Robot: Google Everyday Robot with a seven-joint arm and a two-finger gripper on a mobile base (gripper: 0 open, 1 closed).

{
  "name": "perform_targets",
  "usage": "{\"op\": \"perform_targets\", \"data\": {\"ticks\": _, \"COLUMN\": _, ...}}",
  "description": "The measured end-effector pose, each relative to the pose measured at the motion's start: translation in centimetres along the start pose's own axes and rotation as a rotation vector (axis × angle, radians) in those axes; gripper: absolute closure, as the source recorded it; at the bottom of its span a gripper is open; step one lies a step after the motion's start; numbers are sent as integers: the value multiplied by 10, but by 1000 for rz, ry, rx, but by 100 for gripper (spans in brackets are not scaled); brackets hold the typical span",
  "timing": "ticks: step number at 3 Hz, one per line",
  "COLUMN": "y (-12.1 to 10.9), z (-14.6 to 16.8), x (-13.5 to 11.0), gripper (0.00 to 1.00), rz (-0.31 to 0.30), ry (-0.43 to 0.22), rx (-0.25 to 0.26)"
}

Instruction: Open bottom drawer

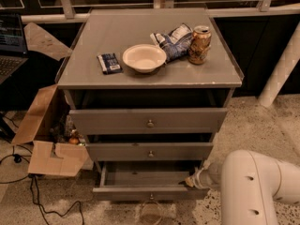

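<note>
The bottom drawer [136, 192] of the grey cabinet [93, 76] stands pulled out. Its plain grey inside [140, 177] shows, and its small knob [151, 197] sits at the centre of the front panel. My gripper [190, 182] is at the right end of this drawer, at the top edge of its front panel. My white arm [255, 186] reaches in from the lower right. The middle drawer [150, 151] and the top drawer [147, 121] are above it, each slightly out.
On the cabinet top are a white bowl [144, 57], a can [199, 44], a crumpled snack bag [171, 40] and a dark packet [108, 63]. An open cardboard box [44, 149] and cables [40, 198] lie to the left. A white post [281, 69] stands to the right.
</note>
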State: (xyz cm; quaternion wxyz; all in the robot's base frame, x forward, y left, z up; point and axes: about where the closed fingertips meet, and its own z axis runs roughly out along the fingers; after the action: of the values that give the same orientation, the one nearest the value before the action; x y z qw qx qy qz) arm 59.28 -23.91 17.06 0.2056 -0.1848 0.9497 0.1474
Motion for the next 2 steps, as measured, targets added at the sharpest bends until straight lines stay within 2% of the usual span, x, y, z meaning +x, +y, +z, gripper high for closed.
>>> {"op": "perform_targets", "data": {"ticks": 2, "y": 18, "z": -15, "x": 33, "gripper": 100, "rz": -103, "ry": 65, "rx": -136}}
